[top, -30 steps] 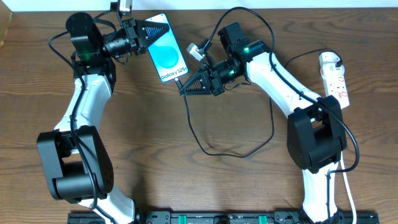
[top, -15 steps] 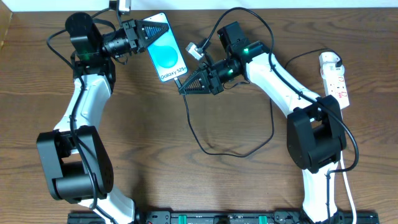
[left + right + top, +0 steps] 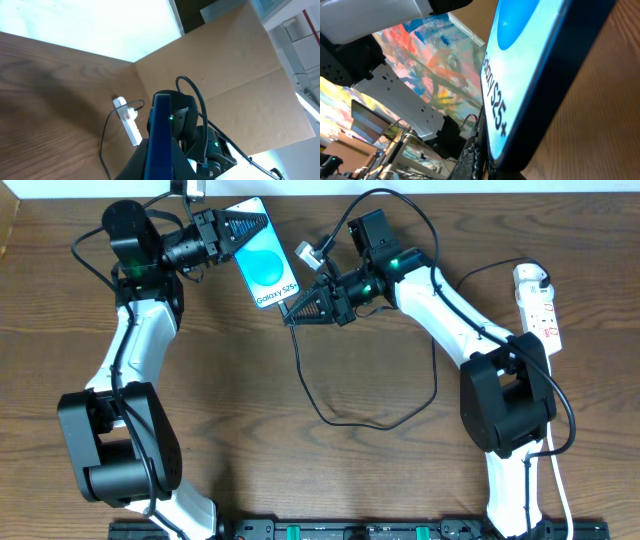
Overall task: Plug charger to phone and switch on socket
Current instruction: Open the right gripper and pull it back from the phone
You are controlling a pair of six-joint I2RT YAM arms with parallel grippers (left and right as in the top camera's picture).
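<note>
Both arms meet over the far edge of the table (image 3: 300, 480), with the phone (image 3: 265, 267) between them.

The left gripper (image 3: 248, 227) is clamped on the phone's far end, its blue screen and "Galaxy S25" text facing up. The right gripper (image 3: 292, 314) is closed at the phone's near end, pinching the plug end of the charger (image 3: 380, 426). The black cable drops from there and loops across the middle of the table. Whether the plug tip is in the port, I cannot tell. The socket (image 3: 540, 305) lies well apart by the right edge.
</note>
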